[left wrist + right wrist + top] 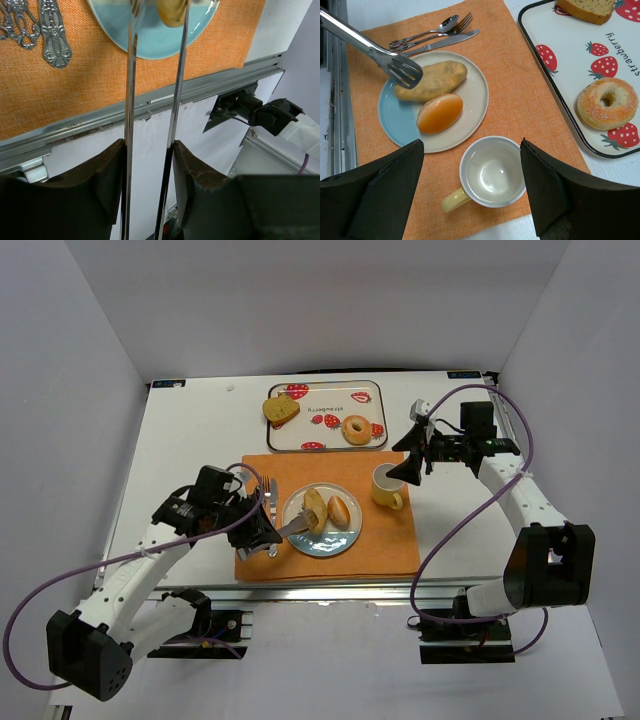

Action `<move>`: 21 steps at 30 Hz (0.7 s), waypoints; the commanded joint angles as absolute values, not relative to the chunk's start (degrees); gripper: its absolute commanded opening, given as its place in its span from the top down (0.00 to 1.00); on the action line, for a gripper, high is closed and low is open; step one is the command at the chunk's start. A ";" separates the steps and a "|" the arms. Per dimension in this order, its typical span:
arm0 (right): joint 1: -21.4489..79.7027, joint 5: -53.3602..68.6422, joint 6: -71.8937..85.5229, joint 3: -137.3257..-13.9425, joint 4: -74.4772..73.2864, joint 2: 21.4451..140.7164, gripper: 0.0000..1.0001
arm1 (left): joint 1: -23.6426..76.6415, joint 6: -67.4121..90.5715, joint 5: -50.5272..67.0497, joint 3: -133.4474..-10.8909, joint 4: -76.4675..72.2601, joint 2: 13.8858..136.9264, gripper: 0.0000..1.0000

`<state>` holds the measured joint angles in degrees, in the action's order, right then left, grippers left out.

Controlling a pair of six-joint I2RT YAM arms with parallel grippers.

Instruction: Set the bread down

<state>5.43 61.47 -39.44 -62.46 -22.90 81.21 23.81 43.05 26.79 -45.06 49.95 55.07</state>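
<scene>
Two golden-brown bread rolls lie on a blue and cream plate [318,543] on the orange placemat. The longer roll [316,508] is on the left and the rounder one [339,511] on the right. Both show in the right wrist view, the long roll [437,80] and the round roll [440,113]. My left gripper [262,530] holds metal tongs [293,527]. The tong tips [402,70] are at the long roll's end, with the roll [172,12] between the arms. My right gripper [410,465] is open and empty above the yellow cup [492,172].
A strawberry tray [330,400] at the back holds a toast slice [282,409] and a bagel [356,429]. Cutlery [268,502] lies on the placemat [390,540] left of the plate. The cup [387,485] stands right of the plate. White walls close in the table.
</scene>
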 commanded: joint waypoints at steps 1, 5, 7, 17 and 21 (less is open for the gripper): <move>5.80 62.40 -39.90 -63.81 -23.29 80.33 0.18 | 24.08 41.75 25.58 -47.63 49.74 55.11 0.48; 5.71 62.58 -39.81 -63.81 -23.20 80.59 0.18 | 24.08 41.66 24.96 -48.25 50.36 54.58 0.47; 5.71 62.75 -39.73 -63.90 -23.29 80.77 0.18 | 24.08 41.84 24.35 -48.34 50.71 54.32 0.47; 5.71 62.75 -40.17 -63.63 -23.47 80.77 0.18 | 24.08 42.28 21.19 -51.15 53.70 52.91 0.48; 5.71 62.67 -40.17 -63.63 -23.55 80.77 0.18 | 24.08 41.66 18.99 -53.96 56.77 53.00 0.55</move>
